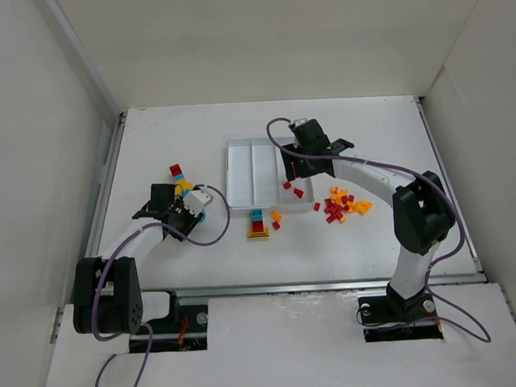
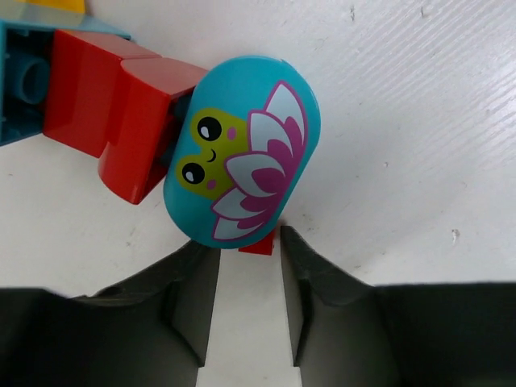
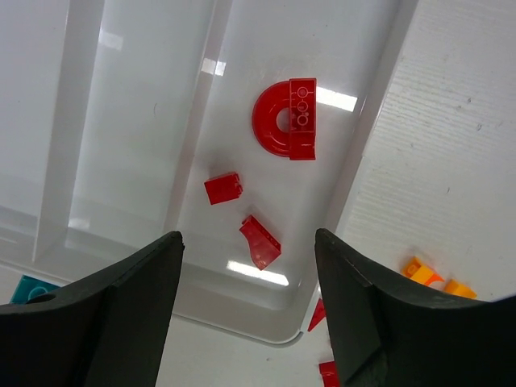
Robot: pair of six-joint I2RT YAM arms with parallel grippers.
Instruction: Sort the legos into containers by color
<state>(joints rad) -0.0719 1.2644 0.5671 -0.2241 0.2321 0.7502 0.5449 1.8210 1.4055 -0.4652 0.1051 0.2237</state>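
Note:
The white tray (image 1: 240, 173) has three long compartments. My right gripper (image 1: 294, 168) hangs open and empty over the right compartment (image 3: 266, 48). That compartment holds a red arch (image 3: 286, 119), a red brick (image 3: 222, 188) and a red slope piece (image 3: 260, 242), all seen below the right gripper (image 3: 248, 235). My left gripper (image 1: 184, 197) is nearly closed at a clump left of the tray. In the left wrist view the left gripper (image 2: 248, 246) has a tiny red brick (image 2: 260, 244) at its tips, under a teal oval piece with a frog picture (image 2: 242, 149) joined to red bricks (image 2: 121, 113).
A loose pile of red and orange bricks (image 1: 340, 205) lies right of the tray. A small stacked clump (image 1: 258, 226) with loose orange and red bits stands in front of the tray. A red brick (image 1: 176, 171) tops the left clump. White walls enclose the table.

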